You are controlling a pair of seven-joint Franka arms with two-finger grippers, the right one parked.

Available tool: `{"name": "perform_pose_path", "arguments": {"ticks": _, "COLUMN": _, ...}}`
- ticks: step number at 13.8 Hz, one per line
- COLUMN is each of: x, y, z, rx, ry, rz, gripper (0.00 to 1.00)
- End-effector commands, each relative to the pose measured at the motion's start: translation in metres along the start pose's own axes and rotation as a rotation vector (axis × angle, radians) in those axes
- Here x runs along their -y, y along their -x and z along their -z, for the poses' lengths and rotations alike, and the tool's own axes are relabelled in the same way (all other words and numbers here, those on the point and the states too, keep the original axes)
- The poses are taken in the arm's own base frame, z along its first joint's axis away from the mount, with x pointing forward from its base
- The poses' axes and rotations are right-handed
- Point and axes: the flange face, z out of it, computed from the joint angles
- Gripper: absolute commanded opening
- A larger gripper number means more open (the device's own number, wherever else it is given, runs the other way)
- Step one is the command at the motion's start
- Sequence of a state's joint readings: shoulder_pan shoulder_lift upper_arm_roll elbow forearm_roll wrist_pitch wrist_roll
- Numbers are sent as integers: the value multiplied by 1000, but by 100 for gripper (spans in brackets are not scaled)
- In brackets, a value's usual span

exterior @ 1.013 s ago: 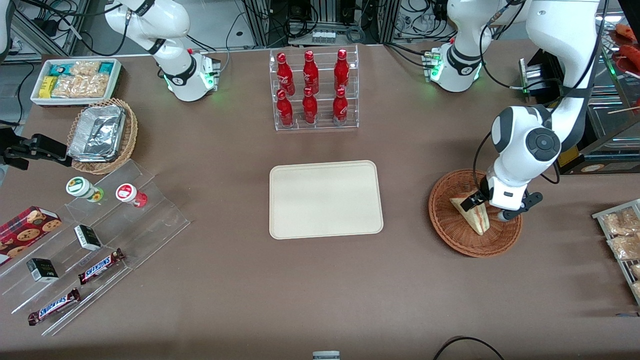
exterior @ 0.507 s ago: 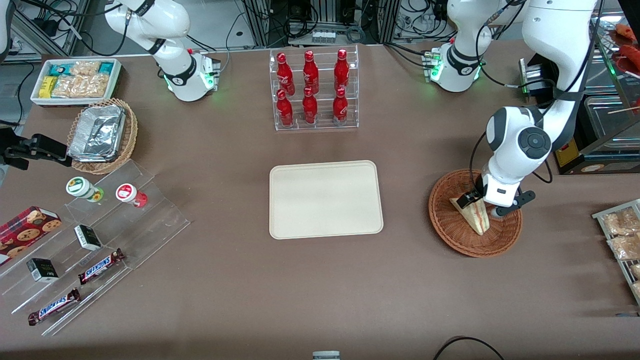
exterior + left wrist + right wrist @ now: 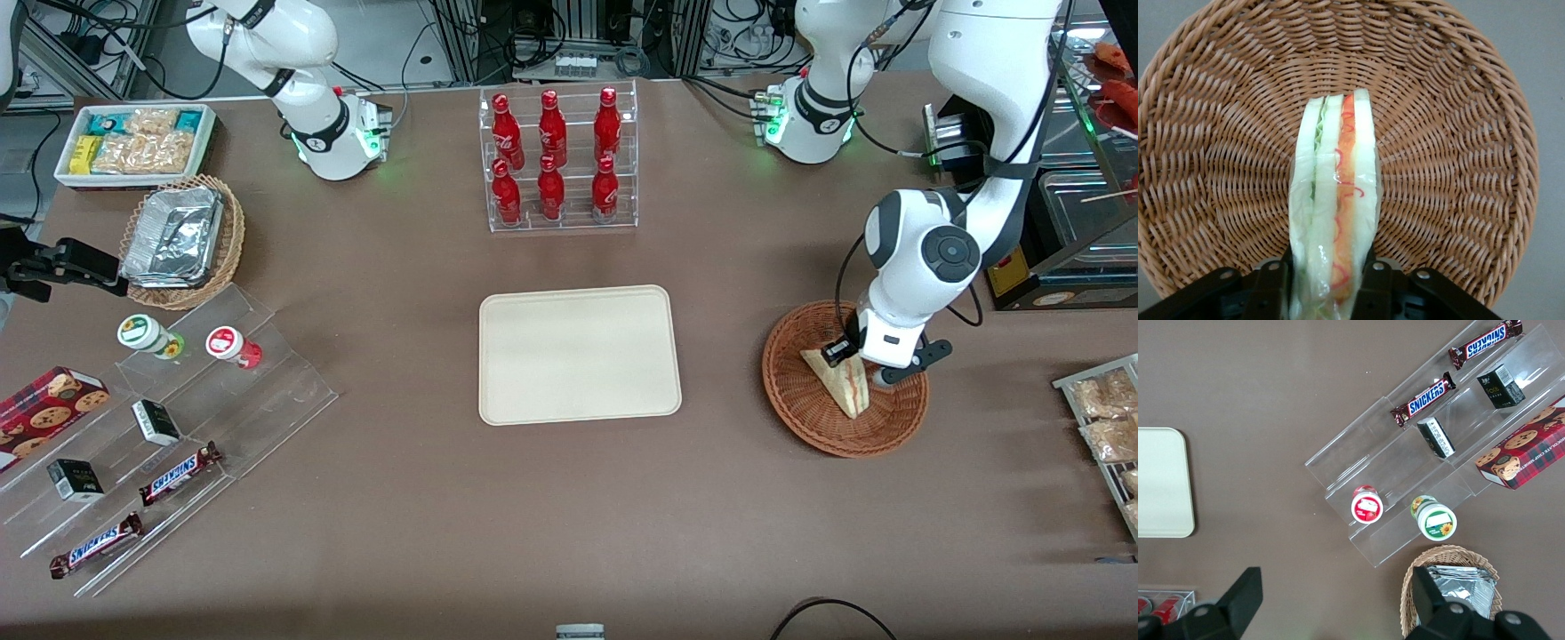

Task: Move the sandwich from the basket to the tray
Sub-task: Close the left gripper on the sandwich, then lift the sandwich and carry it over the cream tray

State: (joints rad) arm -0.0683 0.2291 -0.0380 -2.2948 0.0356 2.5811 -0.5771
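Note:
The sandwich, a plastic-wrapped wedge with a pink and green filling stripe, stands on edge in the reddish-brown wicker basket. My gripper is down in the basket at the wedge's wide end. Its black fingers press against both bread faces, so it is shut on the sandwich. The sandwich still rests on the weave. The cream tray lies flat beside the basket, toward the parked arm's end, with nothing on it.
A clear rack of red bottles stands farther from the camera than the tray. Bagged snacks on a rack lie at the working arm's table end. An acrylic stand with jars and candy bars is at the parked arm's end.
My wrist shifted a little away from the camera and settled over the sandwich's wide end, then held nearly still. The sandwich stays in the basket.

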Motion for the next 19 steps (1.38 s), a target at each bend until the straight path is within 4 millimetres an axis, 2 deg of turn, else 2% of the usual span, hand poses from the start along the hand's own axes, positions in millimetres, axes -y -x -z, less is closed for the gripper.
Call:
{"name": "perform_pose_path", "arguments": {"ticks": 1, "x": -6, "y": -6, "z": 28, "rx": -9, "ry": -6, "rz": -20, "gripper": 0}}
{"name": "perform_pose_path", "arguments": {"ticks": 2, "x": -13, "y": -13, "z": 45, "rx": 12, "ry": -22, "rz": -24, "gripper": 0}}
{"name": "perform_pose_path", "arguments": {"ticks": 6, "x": -75, "y": -23, "z": 131, "rx": 104, "ry": -76, "rz": -99, "gripper": 0}}
{"name": "perform_pose_path", "arguments": {"ticks": 9, "x": -121, "y": -14, "z": 176, "rx": 74, "ry": -35, "rz": -172, "gripper": 0}}
{"name": "perform_pose_path", "arguments": {"ticks": 11, "x": -174, "y": 6, "z": 202, "rx": 83, "ry": -22, "rz": -252, "gripper": 0}}
{"name": "perform_pose_path", "arguments": {"ticks": 13, "x": -220, "y": 26, "z": 212, "rx": 100, "ry": -41, "rz": -334, "gripper": 0}}
{"name": "perform_pose_path", "arguments": {"ticks": 15, "x": -251, "y": 37, "z": 209, "rx": 120, "ry": -38, "rz": -347, "gripper": 0}}
{"name": "perform_pose_path", "arguments": {"ticks": 16, "x": -274, "y": 53, "z": 207, "rx": 123, "ry": -36, "rz": -347, "gripper": 0}}
{"name": "perform_pose_path", "arguments": {"ticks": 19, "x": -321, "y": 101, "z": 177, "rx": 139, "ry": -64, "rz": -302, "gripper": 0}}
